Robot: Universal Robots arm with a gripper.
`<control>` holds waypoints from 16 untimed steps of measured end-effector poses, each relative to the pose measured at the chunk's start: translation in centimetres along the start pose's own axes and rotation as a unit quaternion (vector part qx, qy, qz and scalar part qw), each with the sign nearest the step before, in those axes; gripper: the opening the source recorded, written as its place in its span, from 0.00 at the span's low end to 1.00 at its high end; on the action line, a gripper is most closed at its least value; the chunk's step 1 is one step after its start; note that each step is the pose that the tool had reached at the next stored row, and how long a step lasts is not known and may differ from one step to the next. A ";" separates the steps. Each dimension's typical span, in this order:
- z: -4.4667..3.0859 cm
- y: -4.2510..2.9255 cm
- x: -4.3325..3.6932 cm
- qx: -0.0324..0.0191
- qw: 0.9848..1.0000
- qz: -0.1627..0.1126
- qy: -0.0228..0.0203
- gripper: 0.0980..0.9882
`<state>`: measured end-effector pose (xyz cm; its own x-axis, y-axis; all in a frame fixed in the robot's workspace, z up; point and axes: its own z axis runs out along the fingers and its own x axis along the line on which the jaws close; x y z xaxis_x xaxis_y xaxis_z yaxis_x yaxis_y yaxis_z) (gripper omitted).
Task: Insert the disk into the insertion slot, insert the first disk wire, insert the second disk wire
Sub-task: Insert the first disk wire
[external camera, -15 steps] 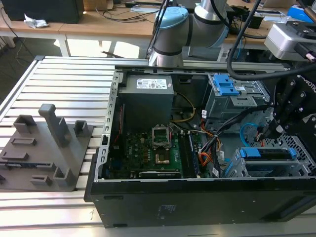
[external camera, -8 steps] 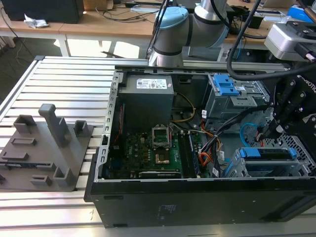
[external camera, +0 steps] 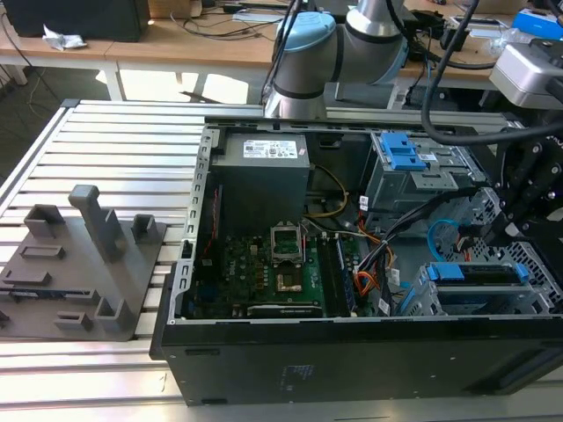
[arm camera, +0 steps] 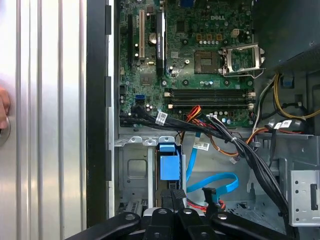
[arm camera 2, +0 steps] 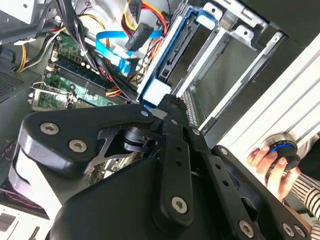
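The disk [arm camera: 168, 168], in a blue carrier, sits inside the insertion slot [arm camera: 131, 172], a silver perforated cage at the case's corner [external camera: 530, 264]. Its blue handle [external camera: 479, 272] faces up in the exterior view. My gripper [arm camera: 172, 196] is shut with its tips clear of the disk's end, also visible in the second wrist view [arm camera 2: 168, 100]. The second disk wire [arm camera: 222, 179], a thin light-blue cable, curls loose beside the cage [arm camera 2: 107, 44] [external camera: 437, 230]. The first disk wire [arm camera 2: 150, 9], orange-red with a black plug, hangs free near it [arm camera: 198, 205].
The motherboard [arm camera: 200, 60] and grey power supply [external camera: 264, 176] fill the open case. A taller bay with blue latches [external camera: 405, 154] stands behind the cage. Black cables [arm camera: 252, 157] cross near the slot. A grey fixture [external camera: 88, 264] sits at the exterior view's left. A person's hand [arm camera 2: 272, 160] grips a knob outside.
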<state>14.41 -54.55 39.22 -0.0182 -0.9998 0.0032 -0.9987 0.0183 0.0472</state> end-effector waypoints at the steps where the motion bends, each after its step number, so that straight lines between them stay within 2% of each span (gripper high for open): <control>1: -0.02 -0.43 -0.01 0.000 1.000 0.000 0.000 0.01; 4: -0.08 -1.56 -0.07 -0.001 1.000 0.000 0.000 0.01; 7: -0.09 -1.86 -0.27 -0.001 1.000 0.000 0.000 0.01; 12: 0.25 -1.99 -2.52 -0.001 1.000 0.000 0.000 0.01; 14: 0.60 -2.12 -3.18 -0.001 1.000 0.000 0.000 0.01; 16: 0.87 -2.22 -3.51 -0.001 1.000 0.000 0.000 0.01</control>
<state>16.65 -51.09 38.24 -0.0181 -0.9998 0.0034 -0.9986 0.0182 0.0501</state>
